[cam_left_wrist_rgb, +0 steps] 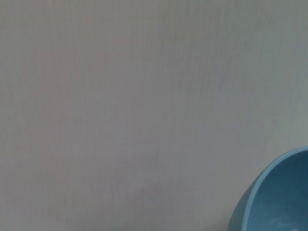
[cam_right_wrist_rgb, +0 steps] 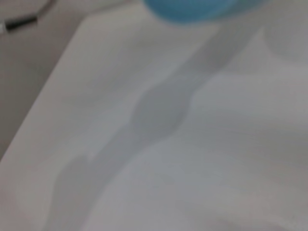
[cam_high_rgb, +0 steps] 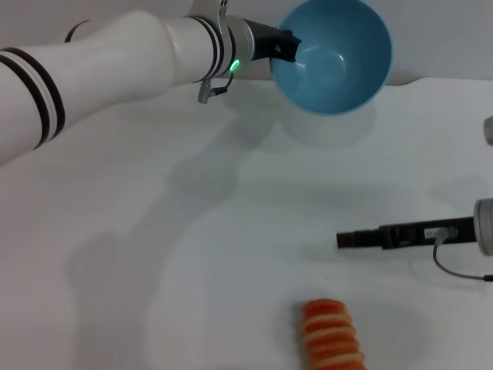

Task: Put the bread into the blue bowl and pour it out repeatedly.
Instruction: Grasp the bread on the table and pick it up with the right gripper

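Observation:
The blue bowl hangs in the air at the far middle of the white table, tipped so its empty inside faces me. My left gripper is shut on its rim from the left. A part of the bowl shows in the left wrist view, and its blue underside in the right wrist view. The bread lies striped side up on the table at the near edge, right of centre. My right gripper reaches in low from the right, a little beyond the bread, holding nothing.
The white table spreads under both arms, with the left arm's shadow across it. Its far edge runs behind the bowl, and a table edge shows in the right wrist view. A grey cable loops under the right wrist.

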You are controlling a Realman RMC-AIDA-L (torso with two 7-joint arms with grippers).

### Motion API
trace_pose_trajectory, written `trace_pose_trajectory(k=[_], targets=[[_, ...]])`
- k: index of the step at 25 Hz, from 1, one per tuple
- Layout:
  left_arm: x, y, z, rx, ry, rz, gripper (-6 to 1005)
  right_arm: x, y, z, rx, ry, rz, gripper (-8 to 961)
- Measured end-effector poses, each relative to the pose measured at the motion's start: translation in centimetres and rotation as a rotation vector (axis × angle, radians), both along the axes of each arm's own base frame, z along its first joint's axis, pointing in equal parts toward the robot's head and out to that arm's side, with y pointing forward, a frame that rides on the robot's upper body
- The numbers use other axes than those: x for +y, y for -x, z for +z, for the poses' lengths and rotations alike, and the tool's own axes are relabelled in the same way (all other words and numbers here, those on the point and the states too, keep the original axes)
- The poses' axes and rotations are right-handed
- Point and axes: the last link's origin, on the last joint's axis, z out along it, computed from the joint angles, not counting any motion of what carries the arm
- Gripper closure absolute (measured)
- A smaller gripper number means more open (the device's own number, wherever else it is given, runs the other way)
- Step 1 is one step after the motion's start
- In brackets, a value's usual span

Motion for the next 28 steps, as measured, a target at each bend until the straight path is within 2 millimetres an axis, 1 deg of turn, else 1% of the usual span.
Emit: trace_pose_trajectory(k=[4,7,12,19,24,28], targets=[[0.0,-0.1,-0.1,0.001,0.001,-0.005,1000,-0.9,0.1,-0.5,-0.005,0.064,-0.019,445],[-0.1,0.1,0.0,0.001,0.0,-0.001,1000,-1.5,0.2,-0.6,0.01,0.099,-0.02,451],[-0.2,0.4,-0.1,0.002,0.0,0.005,1000,-2.4,0.3,-1.3,0.002,0.166,-0.041,462],[-0.3,1.0,-0.1,0.003,-0.001,0.017,1000,-2.8,-0.4,-1.5,-0.04,0.188,-0.078,478],[-0.4,1.2,0.0,0.003,-0.007,0.019,1000,-2.7,0.4,-2.2,-0.062,0.222,-0.053,489],[-0.4,1.4,0.1,0.004,-0.011,0.02,1000,-2.5,0.5,-2.6,-0.066,0.224,-0.063,498]])
